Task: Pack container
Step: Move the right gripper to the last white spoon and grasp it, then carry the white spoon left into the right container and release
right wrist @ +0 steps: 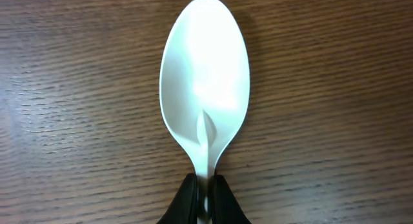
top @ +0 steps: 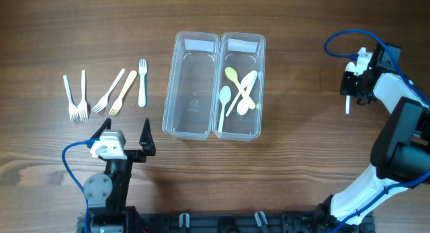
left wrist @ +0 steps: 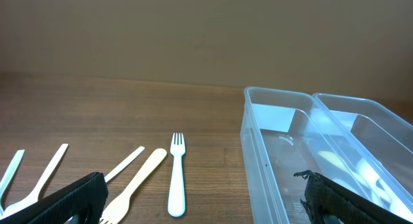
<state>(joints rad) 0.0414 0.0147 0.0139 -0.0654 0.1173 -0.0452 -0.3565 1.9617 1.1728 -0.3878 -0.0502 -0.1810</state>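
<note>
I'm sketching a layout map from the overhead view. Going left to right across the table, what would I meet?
five forks → empty clear container → clear container with spoons → right gripper, shut on a white spoon. I left out the left gripper, since it sits just below the forks.

Wood-grain table (top: pixel 302 172) is seen throughout. Black slotted rail (top: pixel 222 223) is mounted along its near edge. Plain brown wall (left wrist: pixel 193 30) is seen beyond far edge.
</note>
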